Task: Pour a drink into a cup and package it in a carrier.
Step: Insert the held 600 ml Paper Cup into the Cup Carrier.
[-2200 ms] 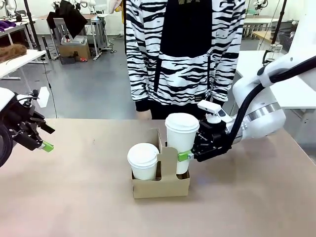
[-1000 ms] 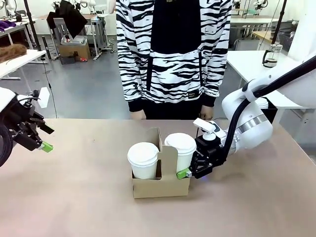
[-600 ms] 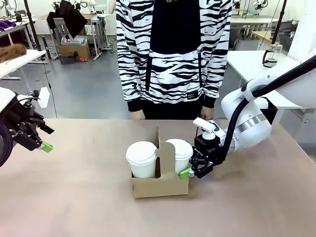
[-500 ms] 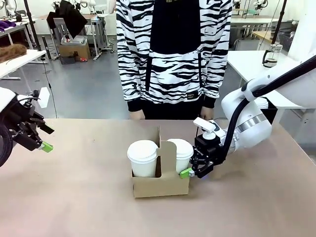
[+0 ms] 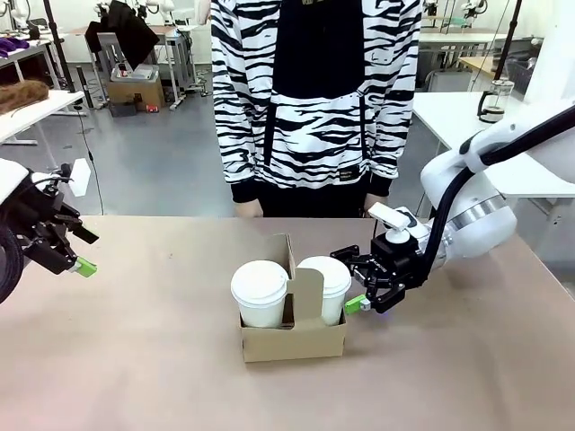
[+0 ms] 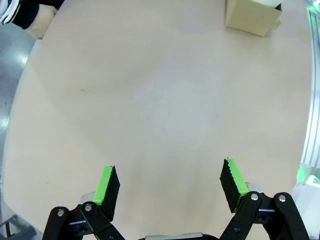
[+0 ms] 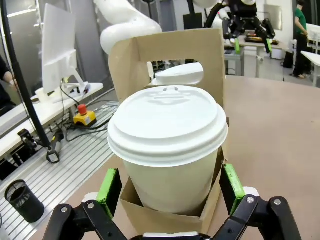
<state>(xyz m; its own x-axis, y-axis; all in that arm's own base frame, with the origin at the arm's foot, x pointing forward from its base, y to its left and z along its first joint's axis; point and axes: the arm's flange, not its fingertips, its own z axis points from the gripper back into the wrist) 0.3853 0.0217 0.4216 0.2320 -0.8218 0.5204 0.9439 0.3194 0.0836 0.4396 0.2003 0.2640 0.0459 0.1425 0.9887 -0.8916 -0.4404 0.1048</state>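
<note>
The brown cardboard carrier (image 5: 292, 339) stands mid-table with a white lidded cup (image 5: 260, 292) in its left slot and another (image 5: 325, 285) in its right slot. My right gripper (image 5: 352, 280) is open just right of the right cup, its green pads clear of the cup's sides. In the right wrist view that cup (image 7: 167, 135) sits between my spread fingers (image 7: 170, 172), in front of the carrier's handle tab (image 7: 170, 50). My left gripper (image 5: 88, 251) hovers open at the far left edge, over bare table (image 6: 169, 170). A glass pot (image 5: 492, 101) stands on the white table behind.
A person in a black-and-white striped top (image 5: 314, 99) stands at the far side, hands (image 5: 247, 208) at the table's edge. The left wrist view has the carrier's corner (image 6: 252, 15) far off. Open tabletop lies left and right of the carrier.
The right gripper lowered the second cup into the carrier's right slot, then opened and drew back slightly to the right. The left arm stayed still.
</note>
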